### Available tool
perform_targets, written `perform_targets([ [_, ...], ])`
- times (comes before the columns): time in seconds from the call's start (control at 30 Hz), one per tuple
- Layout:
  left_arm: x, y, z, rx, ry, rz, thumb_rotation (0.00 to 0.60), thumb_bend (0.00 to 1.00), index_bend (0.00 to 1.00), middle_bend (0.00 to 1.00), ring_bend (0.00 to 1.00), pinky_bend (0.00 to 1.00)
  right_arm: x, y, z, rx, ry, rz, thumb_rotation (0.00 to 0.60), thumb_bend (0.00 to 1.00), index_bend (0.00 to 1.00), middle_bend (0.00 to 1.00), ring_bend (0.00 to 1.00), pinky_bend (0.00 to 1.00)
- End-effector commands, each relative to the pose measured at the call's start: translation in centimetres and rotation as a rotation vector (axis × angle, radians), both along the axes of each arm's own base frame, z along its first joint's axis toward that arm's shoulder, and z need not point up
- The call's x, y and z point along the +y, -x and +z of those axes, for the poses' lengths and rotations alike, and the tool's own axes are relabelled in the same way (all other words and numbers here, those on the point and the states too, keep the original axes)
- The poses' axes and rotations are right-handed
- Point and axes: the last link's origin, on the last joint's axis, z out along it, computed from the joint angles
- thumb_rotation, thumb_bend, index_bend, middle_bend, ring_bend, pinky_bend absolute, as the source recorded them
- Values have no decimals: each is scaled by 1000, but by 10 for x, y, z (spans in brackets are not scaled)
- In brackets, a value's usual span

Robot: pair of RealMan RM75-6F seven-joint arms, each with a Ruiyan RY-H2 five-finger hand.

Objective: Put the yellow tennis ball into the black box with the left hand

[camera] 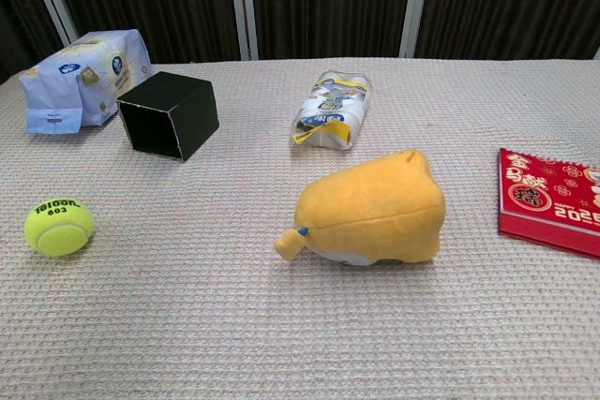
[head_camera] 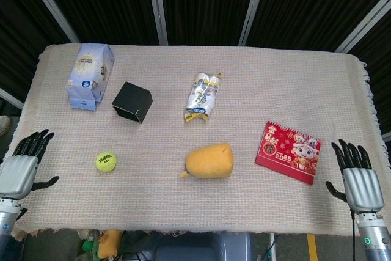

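The yellow tennis ball (head_camera: 105, 161) (camera: 59, 226) lies on the cloth at the front left. Behind it and slightly right sits the black box (head_camera: 132, 101) (camera: 169, 114), tipped on its side so its opening faces the front. My left hand (head_camera: 24, 163) hovers at the table's left edge, fingers spread and empty, well left of the ball. My right hand (head_camera: 356, 175) is at the front right edge, also spread with nothing in it. The chest view shows neither hand.
A beige woven cloth covers the table (head_camera: 244, 71). A blue-white packet (head_camera: 90, 75) stands behind the box at the back left. A wrapped pack (head_camera: 203, 96) lies mid-table, a yellow plush toy (head_camera: 209, 161) front centre, a red calendar (head_camera: 289, 152) at right.
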Motion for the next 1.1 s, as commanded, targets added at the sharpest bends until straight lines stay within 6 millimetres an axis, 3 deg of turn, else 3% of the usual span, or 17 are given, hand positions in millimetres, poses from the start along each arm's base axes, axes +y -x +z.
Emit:
perform_targets([
  [0.03,-1,-1,-4,18,-19,-11,600,76,0,23,0,92,0,0,0,0,-2,1,600,280,0,0,0,0],
  [0.27,-1,-4,-10,0,45,-8,600,90,0,31,0,93,-1,0,-2,3,-10,-1,600,280,0,0,0,0],
  [0.3,0,-4,-13,-1,60,-11,600,114,26,86,12,124,0,0,-2,3,-11,-1,600,280,0,0,0,0],
  [0.33,1,-6,-16,-9,81,-19,600,146,118,220,74,212,0,0,-2,2,-10,0,600,280,0,0,0,0],
  [0.43,5,-13,-24,-32,123,-54,600,263,470,660,368,555,3,-1,0,3,-5,5,600,279,0,0,0,0],
  [0.47,7,-14,-25,-23,120,-66,600,316,534,727,426,619,4,-1,1,1,-2,5,600,280,0,0,0,0],
  [0.6,9,-18,-41,33,167,-94,600,411,555,752,450,644,6,-1,4,-7,13,5,600,280,0,0,0,0],
  [0.9,1,-37,-72,-12,395,-163,600,420,579,783,484,679,3,1,3,-8,6,-5,600,280,0,0,0,0],
  [1.1,1,-39,-93,-6,487,-170,600,420,579,779,485,682,6,-1,6,-14,8,8,600,280,0,0,0,0],
])
